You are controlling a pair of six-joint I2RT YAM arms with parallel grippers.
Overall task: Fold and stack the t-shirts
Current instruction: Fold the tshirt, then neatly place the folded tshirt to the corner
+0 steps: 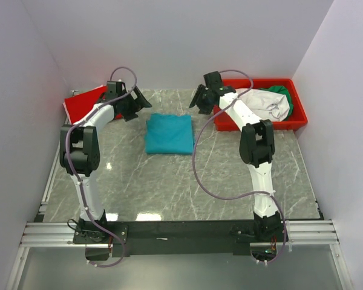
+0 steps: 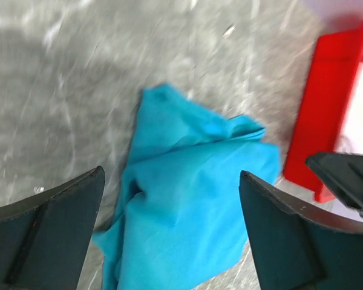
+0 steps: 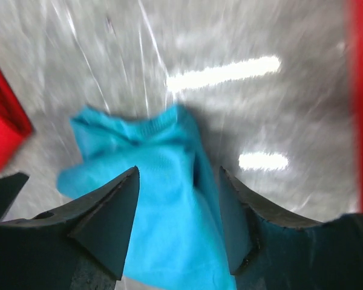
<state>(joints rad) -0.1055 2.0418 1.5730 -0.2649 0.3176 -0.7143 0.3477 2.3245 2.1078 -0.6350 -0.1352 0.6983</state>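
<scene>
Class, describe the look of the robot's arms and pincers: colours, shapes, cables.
The left arm and right arm have white shells and black joint housings; a thin mauve-grey cable loops along each. The left pincer and right pincer are black, each with two broad wedge-shaped fingers.

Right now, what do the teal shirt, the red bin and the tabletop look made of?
Teal shirt: soft matte cloth, likely cotton knit; it creases and folds. Red bin: rigid plastic, slight sheen, straight moulded walls. Tabletop: glossy grey veined surface mirroring the lights; real stone or printed laminate, I cannot tell.
</scene>
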